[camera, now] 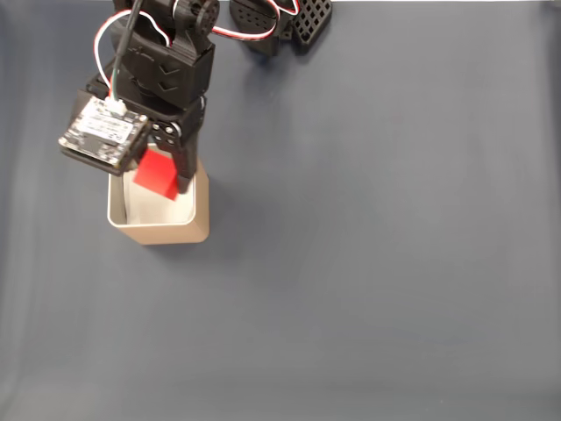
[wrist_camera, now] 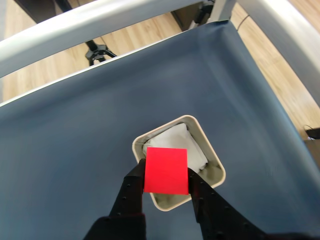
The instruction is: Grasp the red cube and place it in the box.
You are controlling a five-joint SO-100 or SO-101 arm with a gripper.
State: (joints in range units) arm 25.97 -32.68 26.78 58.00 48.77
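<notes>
The red cube (camera: 157,174) (wrist_camera: 166,170) is held between the black fingers of my gripper (camera: 161,178) (wrist_camera: 166,176), which is shut on it. It hangs right over the opening of the tan box (camera: 195,230) (wrist_camera: 201,136), above the white paper lining (wrist_camera: 176,137). In the wrist view the cube covers the near half of the box's opening. In the fixed view the arm and its camera board hide the box's upper left part.
The box stands on a dark blue-grey table mat (camera: 377,246). A black motor part and mesh piece (camera: 308,21) lie at the top edge of the fixed view. A grey metal frame (wrist_camera: 100,20) and wooden floor (wrist_camera: 280,65) lie beyond the mat.
</notes>
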